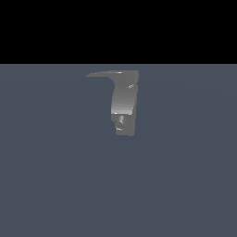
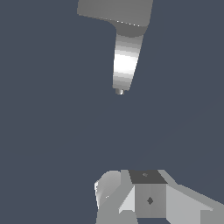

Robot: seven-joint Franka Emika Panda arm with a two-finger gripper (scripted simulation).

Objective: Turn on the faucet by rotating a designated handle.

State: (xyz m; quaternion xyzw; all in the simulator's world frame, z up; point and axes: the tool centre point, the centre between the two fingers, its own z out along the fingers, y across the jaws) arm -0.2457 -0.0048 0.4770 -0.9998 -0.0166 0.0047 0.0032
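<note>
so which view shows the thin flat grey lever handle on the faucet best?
The exterior view. There the thin flat grey lever handle shows in full profile, tapering to a point toward that view's left from the top of the curved grey metallic faucet. The wrist view shows only a flat grey slab cropped by the picture's edge, so its taper is hidden.

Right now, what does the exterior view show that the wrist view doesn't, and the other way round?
Only the exterior view shows the handle as a thin lever tapering to a point toward that view's left, with no arm in sight. Only the wrist view shows the gripper, well apart from the fixture; whether its jaws are open I cannot tell. Both show the faucet with its small shiny nub, untouched.
</note>
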